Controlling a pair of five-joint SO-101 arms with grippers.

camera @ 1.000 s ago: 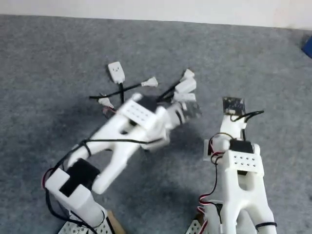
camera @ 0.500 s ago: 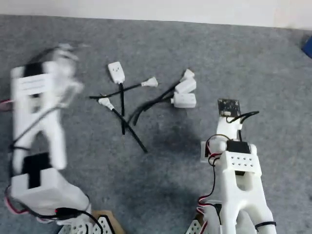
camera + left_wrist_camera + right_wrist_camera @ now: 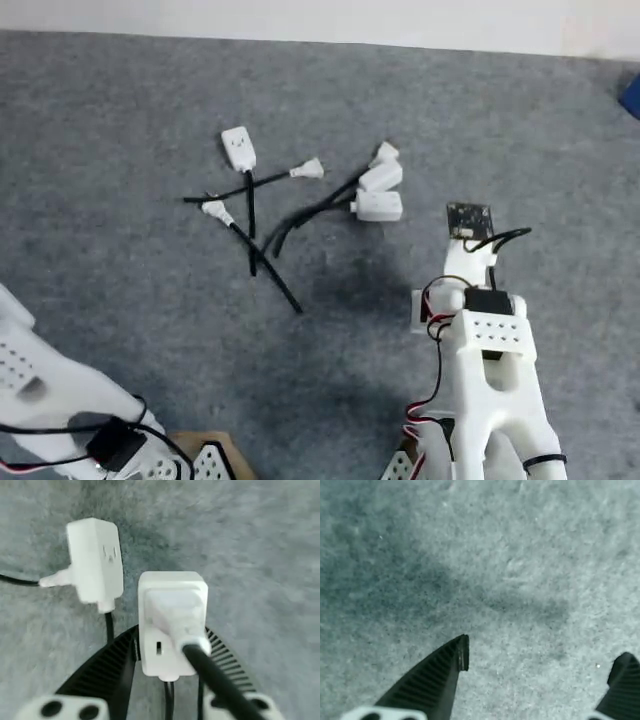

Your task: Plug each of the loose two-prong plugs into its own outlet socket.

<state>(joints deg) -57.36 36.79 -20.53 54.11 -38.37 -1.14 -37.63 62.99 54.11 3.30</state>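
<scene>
R hand, jaws apart, hovers over grey carpet.

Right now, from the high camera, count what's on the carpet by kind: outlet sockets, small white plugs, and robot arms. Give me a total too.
Outlet sockets: 3
Small white plugs: 3
Robot arms: 2
Total: 8
</scene>
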